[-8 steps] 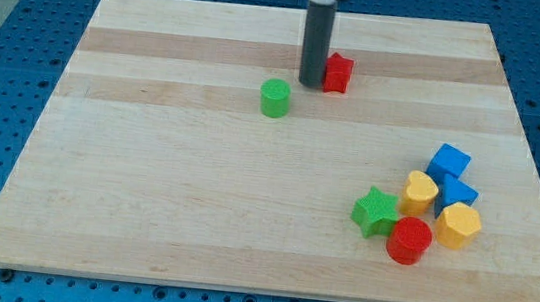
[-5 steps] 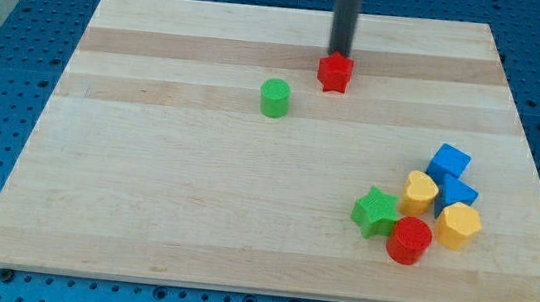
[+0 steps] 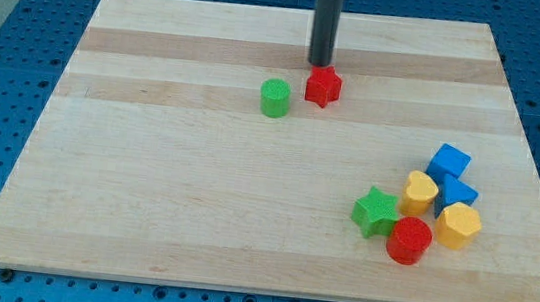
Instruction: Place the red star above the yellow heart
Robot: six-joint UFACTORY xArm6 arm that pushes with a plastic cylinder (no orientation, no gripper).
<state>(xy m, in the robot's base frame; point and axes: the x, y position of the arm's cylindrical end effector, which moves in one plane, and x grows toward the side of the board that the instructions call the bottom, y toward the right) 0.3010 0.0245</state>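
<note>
The red star [image 3: 323, 86] lies on the wooden board [image 3: 196, 184] near the view's top centre. My tip [image 3: 319, 65] is just above the star in the view, touching or nearly touching its upper edge. The yellow heart [image 3: 420, 192] sits at the lower right, far from the star, in a cluster of blocks.
A green cylinder [image 3: 274, 98] stands just left of the red star. Around the heart lie a green star [image 3: 376, 211], a red cylinder [image 3: 408, 240], a yellow hexagon [image 3: 458, 226] and two blue blocks [image 3: 448, 162], [image 3: 460, 192].
My tip went from the star's left side round to above it. The red star slid down and slightly left, closer to the green cylinder.
</note>
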